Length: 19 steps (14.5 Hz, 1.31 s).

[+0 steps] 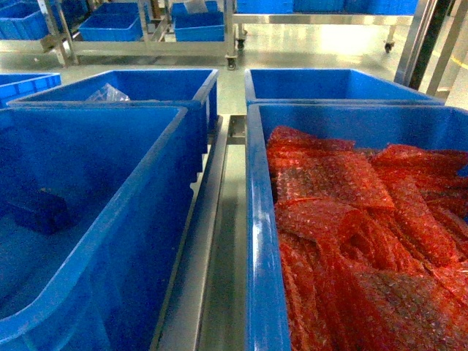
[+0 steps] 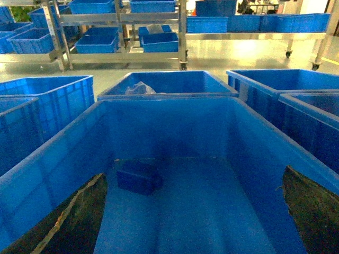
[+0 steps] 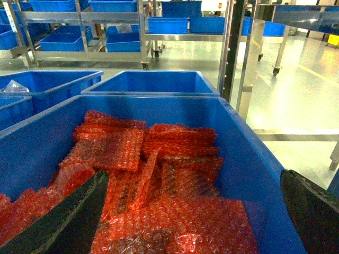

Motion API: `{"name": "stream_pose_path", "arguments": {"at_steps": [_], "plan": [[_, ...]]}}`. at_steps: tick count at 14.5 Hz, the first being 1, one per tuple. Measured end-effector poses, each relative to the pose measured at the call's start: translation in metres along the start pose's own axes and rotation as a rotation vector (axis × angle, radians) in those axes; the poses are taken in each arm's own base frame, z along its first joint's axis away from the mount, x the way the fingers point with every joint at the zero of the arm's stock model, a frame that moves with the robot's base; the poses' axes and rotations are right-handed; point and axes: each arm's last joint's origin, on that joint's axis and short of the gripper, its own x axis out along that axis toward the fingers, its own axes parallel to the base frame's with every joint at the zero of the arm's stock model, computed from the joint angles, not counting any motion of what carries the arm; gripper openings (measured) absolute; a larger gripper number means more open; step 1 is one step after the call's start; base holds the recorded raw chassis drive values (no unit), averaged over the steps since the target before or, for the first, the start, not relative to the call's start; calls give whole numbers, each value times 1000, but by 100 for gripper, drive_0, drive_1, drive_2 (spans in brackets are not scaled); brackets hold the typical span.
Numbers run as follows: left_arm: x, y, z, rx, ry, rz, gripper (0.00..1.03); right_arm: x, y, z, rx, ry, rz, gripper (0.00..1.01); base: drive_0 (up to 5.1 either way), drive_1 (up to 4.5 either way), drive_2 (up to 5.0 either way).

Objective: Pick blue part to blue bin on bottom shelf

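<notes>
A small dark blue part [image 2: 139, 177] lies on the floor of a large blue bin [image 2: 175, 119], toward its far left. The head view shows the same blue part [image 1: 40, 212] low in the left bin [image 1: 146, 157]. My left gripper [image 2: 194, 174] hangs open over this bin, empty, with the part ahead and right of its left finger. My right gripper [image 3: 194, 174] is open and empty above a second blue bin [image 3: 249, 159] full of red bubble wrap [image 3: 159, 159]. The bottom shelf's steel centre rail [image 1: 212, 241] runs between the two bins. Neither gripper appears in the head view.
Two more blue bins [image 1: 146, 84] [image 1: 329, 84] stand behind, the left one holding a clear plastic bag [image 1: 108, 93]. Steel racks with blue bins [image 1: 146, 29] line the far floor. A steel post [image 3: 233, 53] rises at the right.
</notes>
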Motion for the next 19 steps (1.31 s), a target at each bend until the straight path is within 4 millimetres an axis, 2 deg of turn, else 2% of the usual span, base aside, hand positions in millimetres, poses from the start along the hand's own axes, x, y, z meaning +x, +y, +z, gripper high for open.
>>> {"name": "stream_pose_path", "arguments": {"at_steps": [19], "plan": [[0,0,0,0,0,0,98,0,0,0,0,0,0,98,0,0,0]]}}
